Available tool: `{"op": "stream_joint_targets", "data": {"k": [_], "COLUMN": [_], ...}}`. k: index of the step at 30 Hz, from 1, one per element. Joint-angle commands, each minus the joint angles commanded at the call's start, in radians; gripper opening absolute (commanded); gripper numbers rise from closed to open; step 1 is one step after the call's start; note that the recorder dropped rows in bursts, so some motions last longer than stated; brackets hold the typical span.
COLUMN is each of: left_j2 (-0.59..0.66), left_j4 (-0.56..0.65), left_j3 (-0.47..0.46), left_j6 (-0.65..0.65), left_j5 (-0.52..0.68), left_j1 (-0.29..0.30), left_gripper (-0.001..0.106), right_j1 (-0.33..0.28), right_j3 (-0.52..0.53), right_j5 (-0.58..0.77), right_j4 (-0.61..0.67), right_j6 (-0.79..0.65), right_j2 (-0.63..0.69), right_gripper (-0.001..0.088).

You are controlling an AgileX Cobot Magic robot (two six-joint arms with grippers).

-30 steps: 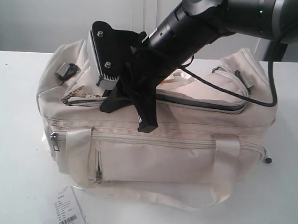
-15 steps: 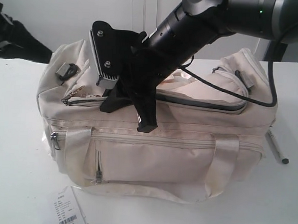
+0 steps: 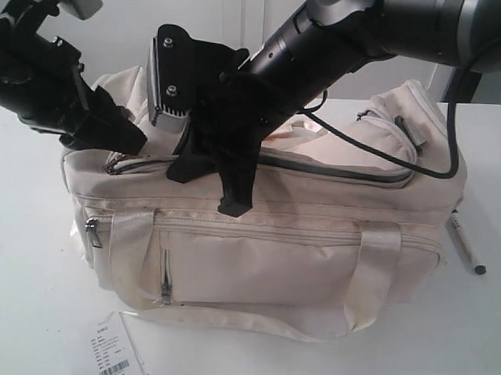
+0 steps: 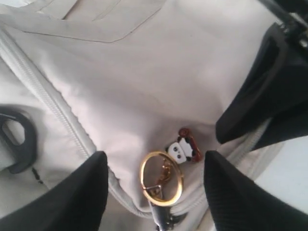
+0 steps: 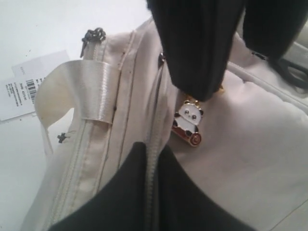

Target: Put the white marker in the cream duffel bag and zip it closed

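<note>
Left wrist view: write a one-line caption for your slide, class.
Open left fingers flank a gold ring and panda charm at the zip of the cream bag.

Left gripper (image 4: 153,191) jaws stood apart. Right gripper (image 5: 150,192) jaws were closed, one left finger (image 5: 195,48) just ahead.

cream duffel bag (image 3: 313,266), white marker (image 3: 464,243), gold ring (image 4: 142,177)

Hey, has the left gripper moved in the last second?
Yes. The left gripper came in from beyond the left edge of the exterior view and now reaches the cream duffel bag's left end.
</note>
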Motion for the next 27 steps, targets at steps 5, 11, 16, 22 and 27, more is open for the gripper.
{"op": "stream_joint_targets", "data": {"k": [5, 11, 16, 22, 27], "left_j2": [0.002, 0.026, 0.056, 0.062, 0.018], "left_j4": [-0.011, -0.087, -0.088, -0.065, -0.057], "left_j3": [0.038, 0.054, 0.056, 0.056, 0.056], "left_j6": [-0.010, 0.003, 0.001, 0.027, 0.027], "left_j5": [-0.116, -0.122, -0.128, -0.120, -0.142], "left_j1": [0.001, 0.001, 0.001, 0.001, 0.001], "left_gripper": [0.062, 0.062, 0.052, 0.000, 0.000], "right_j1": [0.000, 0.000, 0.000, 0.000, 0.000], "right_j3": [0.000, 0.000, 0.000, 0.000, 0.000], "right_j5": [0.002, -0.002, 0.000, 0.000, 0.000], "right_j4": [0.002, 0.002, 0.002, 0.002, -0.002], "right_j6": [0.007, 0.007, 0.029, 0.029, 0.029], "right_j2": [0.000, 0.000, 0.000, 0.000, -0.004], "right_gripper": [0.0000, 0.0000, 0.0000, 0.0000, 0.0000]}}
